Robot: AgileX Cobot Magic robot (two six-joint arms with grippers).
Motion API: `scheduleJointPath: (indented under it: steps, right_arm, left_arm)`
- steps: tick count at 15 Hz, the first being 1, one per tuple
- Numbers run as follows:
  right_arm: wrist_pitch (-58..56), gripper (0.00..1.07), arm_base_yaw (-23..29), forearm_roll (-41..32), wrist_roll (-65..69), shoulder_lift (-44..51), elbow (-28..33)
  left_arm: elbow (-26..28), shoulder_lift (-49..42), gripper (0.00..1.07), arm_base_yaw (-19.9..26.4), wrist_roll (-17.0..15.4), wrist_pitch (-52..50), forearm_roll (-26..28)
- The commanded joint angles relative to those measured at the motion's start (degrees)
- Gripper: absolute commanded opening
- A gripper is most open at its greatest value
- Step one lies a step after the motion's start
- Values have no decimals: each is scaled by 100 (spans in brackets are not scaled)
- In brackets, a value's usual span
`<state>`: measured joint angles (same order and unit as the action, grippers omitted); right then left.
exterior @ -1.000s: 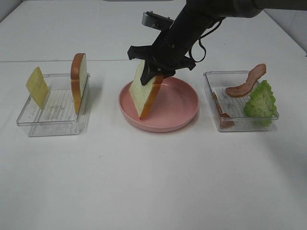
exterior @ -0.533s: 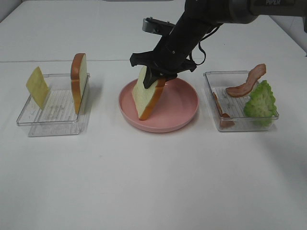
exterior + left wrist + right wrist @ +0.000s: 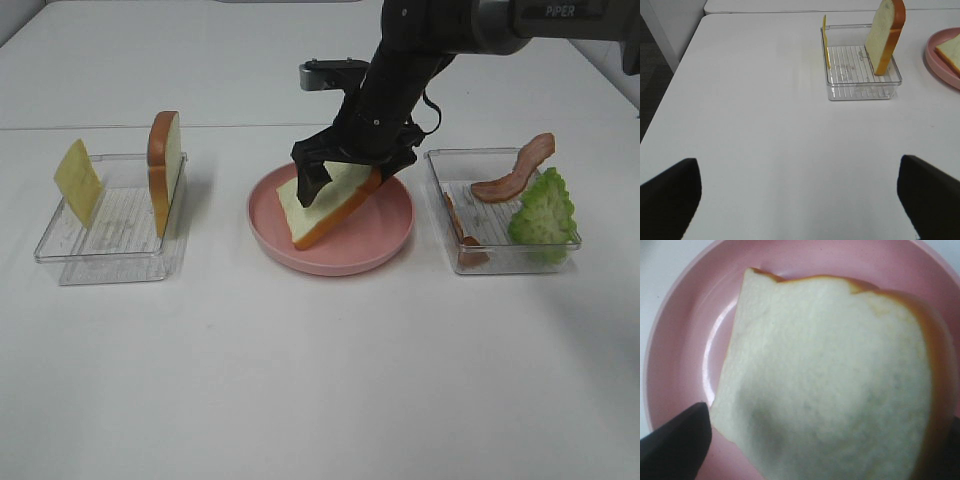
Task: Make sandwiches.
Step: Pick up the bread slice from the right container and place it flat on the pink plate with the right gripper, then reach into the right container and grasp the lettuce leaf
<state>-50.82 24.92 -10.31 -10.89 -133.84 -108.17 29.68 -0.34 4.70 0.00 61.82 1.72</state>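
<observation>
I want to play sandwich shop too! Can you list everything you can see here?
table: one, white, under everything
pink plate: one, pink, middle
left tray: one, clear, left of plate
right tray: one, clear, right of plate
bread slice: one, white with brown crust, tilted on plate
second bread slice: one, same colours, upright in left tray
cheese slice: one, yellow, left tray
bacon strips: two, reddish-brown, right tray
lettuce: one, green, right tray
right hand: one, black, open over tilted bread
left hand: one, black, open above table

Upright bread [image 3: 884, 36] in tray [image 3: 863, 94], perhaps cheese [image 3: 826, 42]
</observation>
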Motion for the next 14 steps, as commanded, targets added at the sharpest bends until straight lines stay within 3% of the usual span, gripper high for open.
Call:
scheduleJointPath:
  steps: [1, 5, 8, 11, 14]
  right_arm:
    - [-401, 98, 115, 619, -138, 155, -304]
    - [-968, 98, 458, 1415, -74, 155, -1031]
    - [-1507, 98, 504, 1507, 74, 309, -1387]
    - [-1960, 97, 493, 1587, 172, 773, -1387]
    - [-2246, 96, 470, 2240, 498, 1473, -1381]
  left_arm:
    - [-6, -74, 100, -34, 0, -11, 11]
    - [-6, -74, 100, -34, 0, -11, 11]
    - [-6, -74, 100, -34, 0, -11, 11]
    - [-6, -74, 100, -34, 0, -11, 11]
    - [-6, -74, 100, -34, 0, -11, 11]
